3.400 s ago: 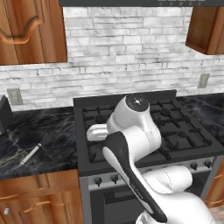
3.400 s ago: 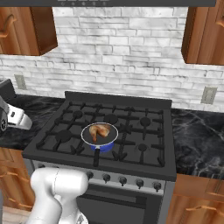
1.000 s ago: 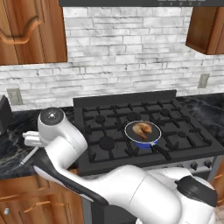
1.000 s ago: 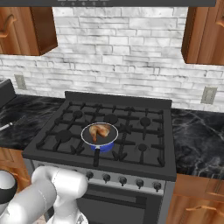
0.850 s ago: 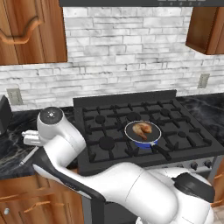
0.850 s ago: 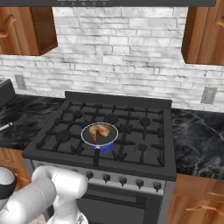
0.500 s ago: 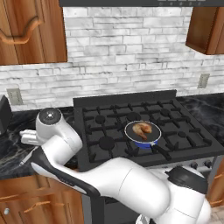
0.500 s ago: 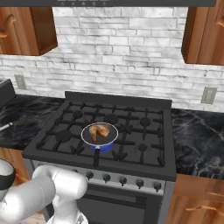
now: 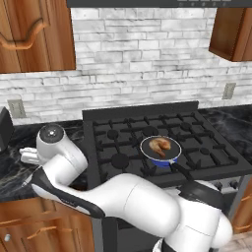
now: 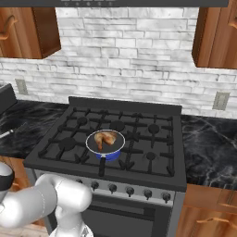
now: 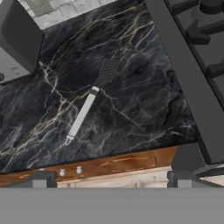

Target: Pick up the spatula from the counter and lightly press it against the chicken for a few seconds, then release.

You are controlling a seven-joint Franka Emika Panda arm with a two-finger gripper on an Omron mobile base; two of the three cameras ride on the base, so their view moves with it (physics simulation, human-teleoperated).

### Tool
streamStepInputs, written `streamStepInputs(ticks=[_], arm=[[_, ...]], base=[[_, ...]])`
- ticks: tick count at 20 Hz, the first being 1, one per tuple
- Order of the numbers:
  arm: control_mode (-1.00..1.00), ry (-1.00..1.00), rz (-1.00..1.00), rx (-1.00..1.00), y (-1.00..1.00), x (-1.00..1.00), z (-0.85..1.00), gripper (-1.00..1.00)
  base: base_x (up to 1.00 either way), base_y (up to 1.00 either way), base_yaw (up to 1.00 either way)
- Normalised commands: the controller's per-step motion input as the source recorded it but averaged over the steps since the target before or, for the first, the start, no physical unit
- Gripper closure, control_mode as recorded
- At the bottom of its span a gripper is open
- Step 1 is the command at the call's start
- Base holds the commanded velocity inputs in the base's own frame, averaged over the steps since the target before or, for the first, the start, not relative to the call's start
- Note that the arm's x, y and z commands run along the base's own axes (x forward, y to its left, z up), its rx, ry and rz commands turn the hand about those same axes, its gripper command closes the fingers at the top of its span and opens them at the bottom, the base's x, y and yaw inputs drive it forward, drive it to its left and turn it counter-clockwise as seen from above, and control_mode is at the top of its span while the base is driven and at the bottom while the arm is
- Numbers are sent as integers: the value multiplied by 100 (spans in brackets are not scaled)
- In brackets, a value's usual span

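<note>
Since the arm (image 9: 66,165) has swung from the stove (image 9: 197,140) to the frame's left, its released pincer (image 11: 111,177) now hangs over the spatula (image 11: 87,107), untouched on the tabletop (image 11: 144,100), ready for grasping.

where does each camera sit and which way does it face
Left base view: behind the arm, left side, facing forward-down at the stove and chicken; arm from lower right.
Right base view: behind, right side, same stove and chicken; arm at lower left.
Hand view: on the hand, looking down at the spatula on the counter; open pincer at bottom.
</note>
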Motion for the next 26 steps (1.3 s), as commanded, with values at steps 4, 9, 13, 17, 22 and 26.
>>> streamStepInputs(ticks=[4,9,13,17,22,26], arm=[[-100,6,-4,4,14,16,0,-100],[-100,5,-3,1,20,10,-11,-100],[-100,2,-3,0,18,10,-18,-100],[-100,3,-3,0,11,13,-19,-100],[-100,4,-3,0,8,15,-20,-100],[-100,6,-3,0,5,16,-21,-100]], base=[[0,0,0],[0,0,0],[0,0,0],[0,0,0],[0,0,0],[0,0,0]])
